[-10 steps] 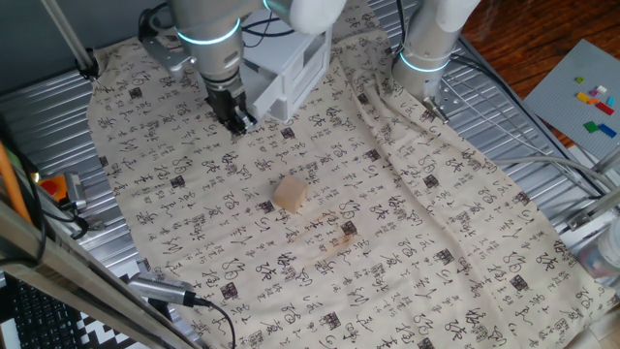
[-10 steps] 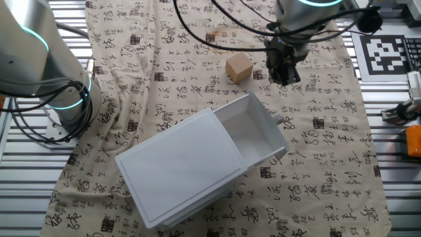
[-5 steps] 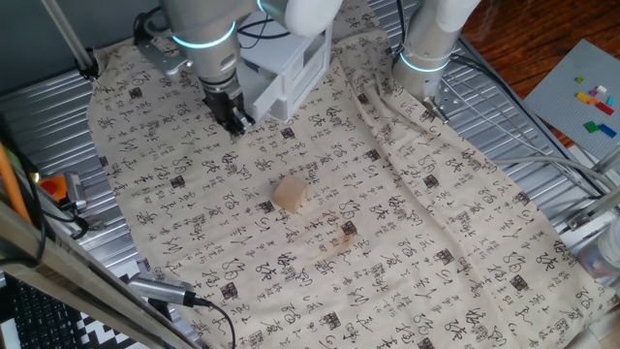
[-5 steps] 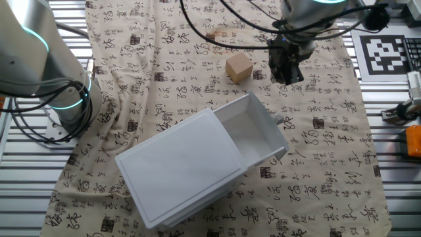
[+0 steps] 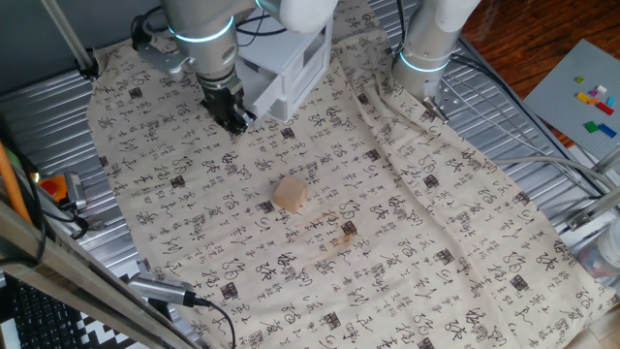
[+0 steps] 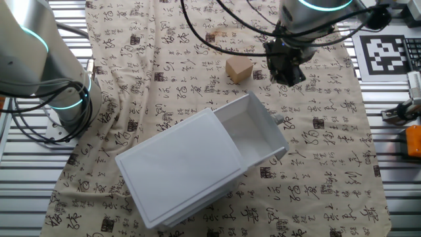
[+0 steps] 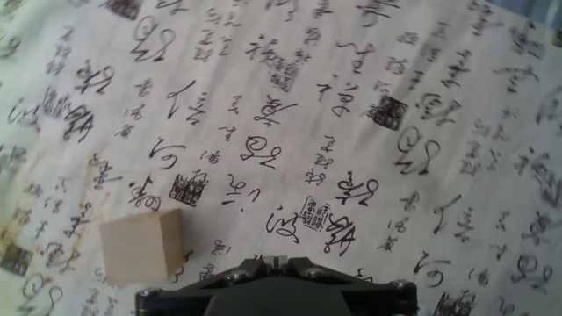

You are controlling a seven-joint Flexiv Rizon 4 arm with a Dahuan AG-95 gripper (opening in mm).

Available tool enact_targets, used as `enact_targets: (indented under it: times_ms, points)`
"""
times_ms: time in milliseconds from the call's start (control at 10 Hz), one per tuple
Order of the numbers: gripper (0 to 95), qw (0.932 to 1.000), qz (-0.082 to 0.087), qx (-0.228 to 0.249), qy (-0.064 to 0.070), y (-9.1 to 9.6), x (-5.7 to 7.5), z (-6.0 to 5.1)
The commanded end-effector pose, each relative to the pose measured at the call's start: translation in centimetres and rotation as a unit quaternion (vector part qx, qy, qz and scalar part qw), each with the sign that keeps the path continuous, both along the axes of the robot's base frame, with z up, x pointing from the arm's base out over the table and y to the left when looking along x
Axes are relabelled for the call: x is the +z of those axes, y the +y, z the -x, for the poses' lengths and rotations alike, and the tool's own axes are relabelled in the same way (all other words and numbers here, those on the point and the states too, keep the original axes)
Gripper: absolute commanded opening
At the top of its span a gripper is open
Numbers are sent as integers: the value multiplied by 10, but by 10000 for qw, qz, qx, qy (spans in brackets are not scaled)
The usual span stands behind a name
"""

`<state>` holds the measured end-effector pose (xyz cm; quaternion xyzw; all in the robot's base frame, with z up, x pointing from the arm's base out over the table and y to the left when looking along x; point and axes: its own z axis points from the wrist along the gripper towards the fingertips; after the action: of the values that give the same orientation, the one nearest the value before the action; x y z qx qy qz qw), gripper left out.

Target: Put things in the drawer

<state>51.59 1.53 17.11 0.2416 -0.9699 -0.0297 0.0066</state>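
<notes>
The pale tan wooden block (image 5: 290, 194) lies on the printed cloth, apart from everything; it also shows in the other fixed view (image 6: 239, 68) and at the lower left of the hand view (image 7: 140, 245). The white cabinet (image 6: 181, 168) lies on the cloth with its drawer (image 6: 253, 131) pulled out and empty, and the round knob (image 6: 279, 120) at the drawer's front. My gripper (image 5: 232, 118) hangs over the cloth between the block and the drawer front (image 6: 285, 72). Its fingers are closed together with nothing between them (image 7: 279, 261).
A second robot arm's base (image 5: 426, 53) stands at the cloth's far edge. A brownish stain (image 5: 339, 240) marks the cloth near the block. Small coloured bricks (image 5: 596, 100) lie on a grey board at right. Cables (image 6: 217, 39) run over the cloth.
My gripper has turned slightly in place. The block and the drawer have not moved.
</notes>
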Motion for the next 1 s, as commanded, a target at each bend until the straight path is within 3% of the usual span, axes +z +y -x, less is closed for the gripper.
enact_targets:
  times_ms: [100, 200, 600, 900, 1000]
  points:
    - [570, 9999, 10, 111, 43, 11, -1, 4]
    - [570, 9999, 39, 95, 40, 36, -7, 15]
    - [570, 10000, 68, -4, 64, 97, -30, 40]
    - [570, 9999, 61, 2, 79, 105, -42, 43]
    - [570, 9999, 66, 7, 157, 105, -43, 43]
